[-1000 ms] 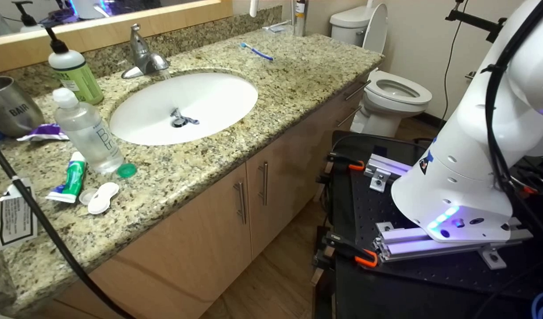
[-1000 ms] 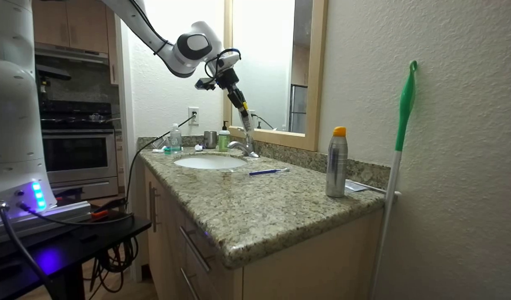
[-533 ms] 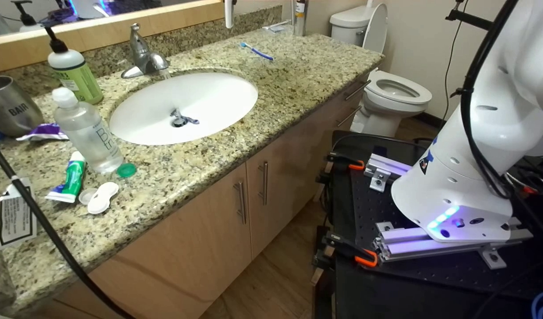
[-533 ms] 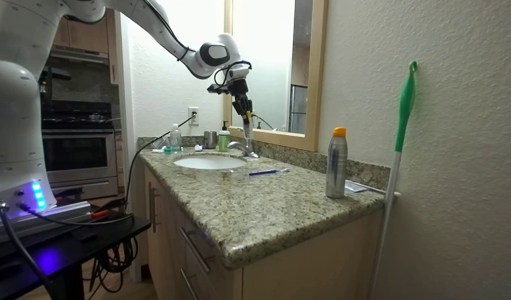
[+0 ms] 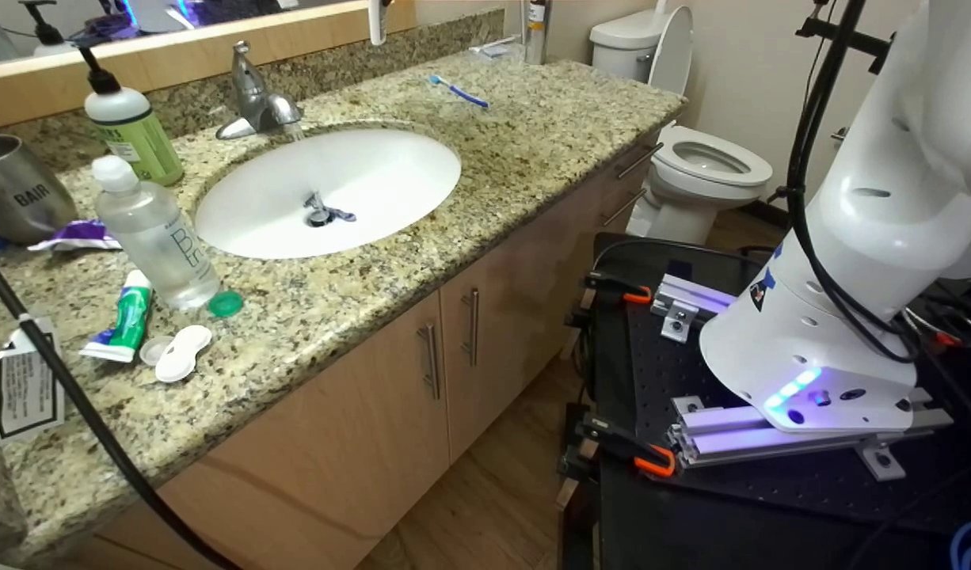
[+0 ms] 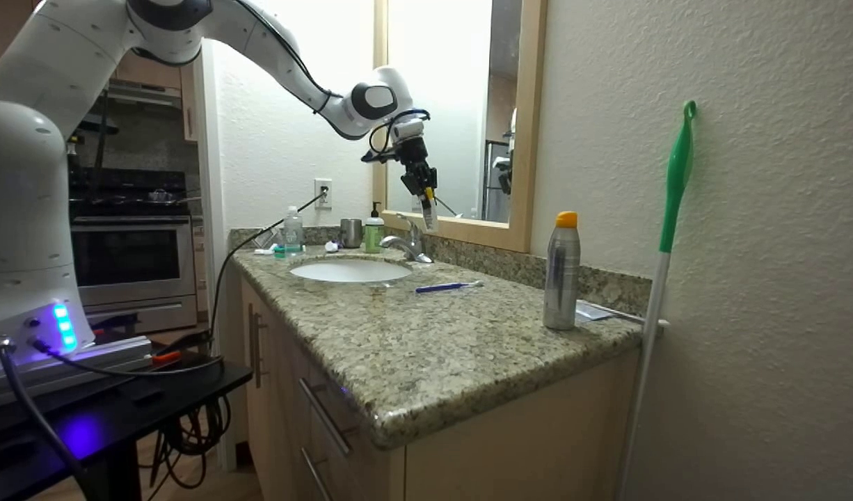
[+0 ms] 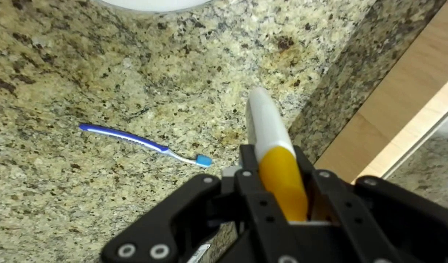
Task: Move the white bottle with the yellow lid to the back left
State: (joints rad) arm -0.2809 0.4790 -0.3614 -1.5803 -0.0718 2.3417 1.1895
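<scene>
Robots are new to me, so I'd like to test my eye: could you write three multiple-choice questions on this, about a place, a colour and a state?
1. Where is the tall silver can with the orange cap?
A) In the white oval sink
B) On the speckled granite counter
C) On the wooden floor

2. What colour is the lid of the slim white bottle?
A) Green
B) Blue
C) Yellow

3. How is the black robot hand?
A) Closed on the bottle
B) Open, holding nothing
C) Resting on the counter

1 B: an exterior view shows it standing there.
2 C: seen plainly in the wrist view.
3 A: the bottle hangs from it in an exterior view.
</scene>
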